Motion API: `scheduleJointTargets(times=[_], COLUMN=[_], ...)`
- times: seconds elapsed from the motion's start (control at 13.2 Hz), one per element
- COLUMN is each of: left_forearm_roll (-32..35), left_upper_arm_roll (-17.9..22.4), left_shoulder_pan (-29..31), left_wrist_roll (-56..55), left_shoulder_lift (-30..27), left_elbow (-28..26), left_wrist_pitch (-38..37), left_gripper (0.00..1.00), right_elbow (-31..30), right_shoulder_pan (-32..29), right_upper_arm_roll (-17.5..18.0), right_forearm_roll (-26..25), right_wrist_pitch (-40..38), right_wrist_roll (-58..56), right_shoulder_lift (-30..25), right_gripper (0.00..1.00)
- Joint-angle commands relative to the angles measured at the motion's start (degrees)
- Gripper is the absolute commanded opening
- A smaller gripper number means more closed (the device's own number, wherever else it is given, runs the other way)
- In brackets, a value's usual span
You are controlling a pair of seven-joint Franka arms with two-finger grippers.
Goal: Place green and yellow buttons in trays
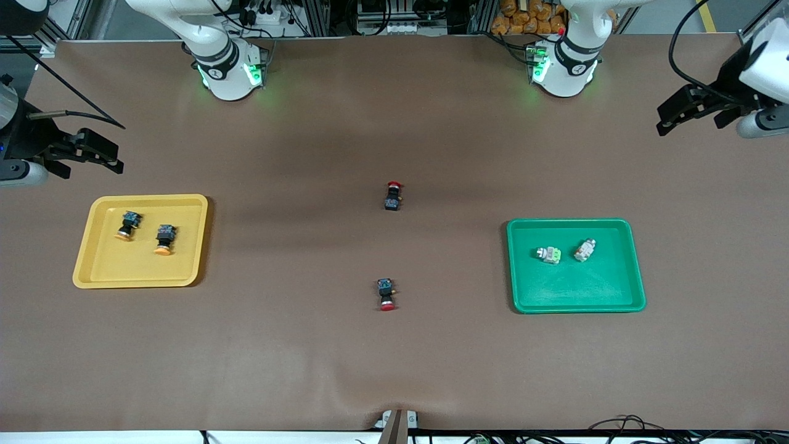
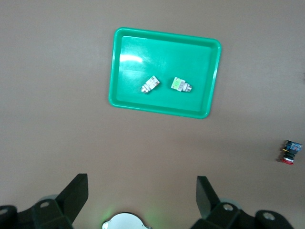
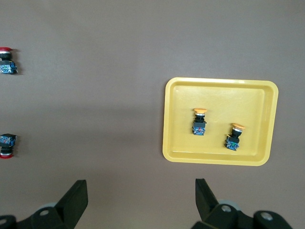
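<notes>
Both yellow buttons, one [image 1: 127, 224] and the other [image 1: 164, 238], lie on their sides in the yellow tray [image 1: 98, 271] at the right arm's end of the tabletop [image 1: 394, 370], side by side but apart. Both green buttons, one [image 1: 548, 254] and the other [image 1: 584, 250], lie in the green tray [image 1: 576, 303] at the left arm's end, close together without touching. That makes four buttons of the wanted colours, two in each matching tray, and two trays. Judging by this, the sorting looks finished: no green or yellow button is left on the bare tabletop.

Two red buttons lie loose about midway between the trays, one [image 1: 392, 195] farther from the front camera and one [image 1: 386, 293] nearer; they are no part of the task and seem rightly left alone.

The right gripper [image 1: 86, 152] hangs over the tabletop's edge beside the yellow tray, fingers spread wide and holding nothing. The left gripper [image 1: 684, 114] hangs over the edge at the green tray's end, likewise wide open and empty. The right arm appears to be waiting and the left is still moving slowly, both well clear of the trays.
</notes>
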Motion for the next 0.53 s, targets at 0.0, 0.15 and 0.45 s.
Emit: scheduleJointTargets(times=[0.0,0.15,0.45], left_forearm_roll=[0.3,0.4,0.9], left_upper_arm_roll=[-0.6,-0.7,-0.8], left_shoulder_pan=[1.4,2.4,2.2], left_wrist_roll=[0.6,1.1,1.1], left_shoulder_lift=[-0.8,0.1,0.2], left_elbow=[-0.7,0.8,0.9], left_wrist_pitch=[-0.4,-0.5,-0.6], left_gripper=[1.00,1.00,1.00], right_elbow=[-0.3,-0.3,-0.6], right_shoulder_pan=[-0.6,-0.7,-0.4], right_upper_arm_roll=[0.2,0.2,0.2], right_forearm_roll=[0.9,0.9,0.8], right_wrist_pitch=[0.0,0.0,0.2], right_wrist_roll=[-0.7,-0.7,-0.8], right_shoulder_lift=[-0.3,-0.3,-0.4], right_gripper=[1.00,1.00,1.00])
